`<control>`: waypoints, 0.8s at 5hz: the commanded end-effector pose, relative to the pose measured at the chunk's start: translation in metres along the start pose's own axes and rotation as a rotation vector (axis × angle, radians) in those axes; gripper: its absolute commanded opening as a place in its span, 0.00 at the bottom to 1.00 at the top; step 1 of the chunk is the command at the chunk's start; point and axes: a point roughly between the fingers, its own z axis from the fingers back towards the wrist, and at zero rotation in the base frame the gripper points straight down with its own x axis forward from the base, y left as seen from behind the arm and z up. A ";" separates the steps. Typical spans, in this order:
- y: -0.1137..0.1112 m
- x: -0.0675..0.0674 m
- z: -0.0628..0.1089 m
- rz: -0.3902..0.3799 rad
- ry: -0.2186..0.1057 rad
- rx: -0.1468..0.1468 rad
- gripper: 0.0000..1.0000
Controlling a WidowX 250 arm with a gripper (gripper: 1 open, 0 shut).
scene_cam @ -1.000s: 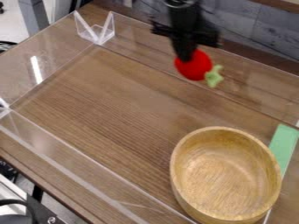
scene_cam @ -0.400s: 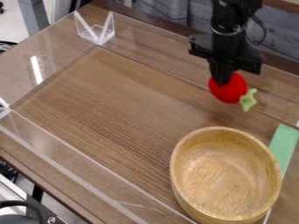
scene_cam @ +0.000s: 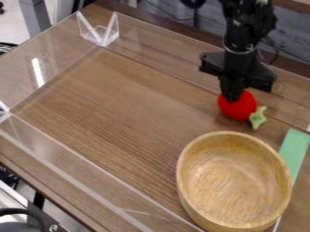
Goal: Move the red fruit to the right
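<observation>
Claw (scene_cam: 237,90) clamped shut on the red fruit (scene_cam: 234,105), fruit directly at claw's 6 o'clock. Leafy stem (scene_cam: 258,116) trails toward 4 o'clock. Wooden bowl (scene_cam: 237,135) just beyond at 6.

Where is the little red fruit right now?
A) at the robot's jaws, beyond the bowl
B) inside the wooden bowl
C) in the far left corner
A: the red fruit sits at the jaws, just beyond the wooden bowl, which holds nothing.

Open tabletop (scene_cam: 121,109) left of hand (scene_cam: 237,91); wooden bowl (scene_cam: 234,183) blocks front right; clear walls (scene_cam: 49,163) around.
</observation>
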 end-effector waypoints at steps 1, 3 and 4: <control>-0.004 0.016 0.012 -0.002 -0.059 -0.011 0.00; -0.004 0.018 0.006 0.006 -0.044 -0.004 0.00; -0.004 0.018 0.004 0.011 -0.036 -0.001 0.00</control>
